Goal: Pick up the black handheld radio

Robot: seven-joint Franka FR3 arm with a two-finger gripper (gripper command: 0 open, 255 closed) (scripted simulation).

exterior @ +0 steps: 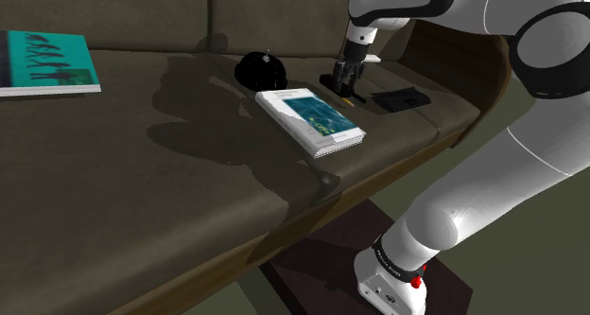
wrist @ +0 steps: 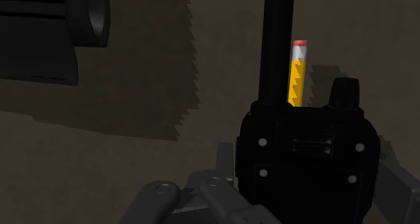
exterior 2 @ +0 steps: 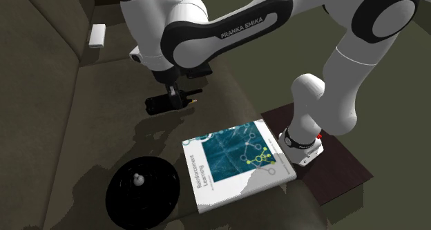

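Dim light, dark jagged-edged shadows across the sofa (exterior: 142, 200)

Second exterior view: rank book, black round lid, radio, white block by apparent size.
1. book
2. black round lid
3. radio
4. white block, which looks farther from the camera, so its rank is unsure

Counting now: two books, a teal book (exterior: 47, 62) and a blue-and-white book (exterior: 312, 121). One radio (wrist: 306, 155), black. One yellow pencil (wrist: 298, 71). One round black dome (exterior: 261, 72), one flat black device (exterior: 401, 99), one small white block (exterior 2: 97, 35), all on one sofa (exterior: 142, 190).
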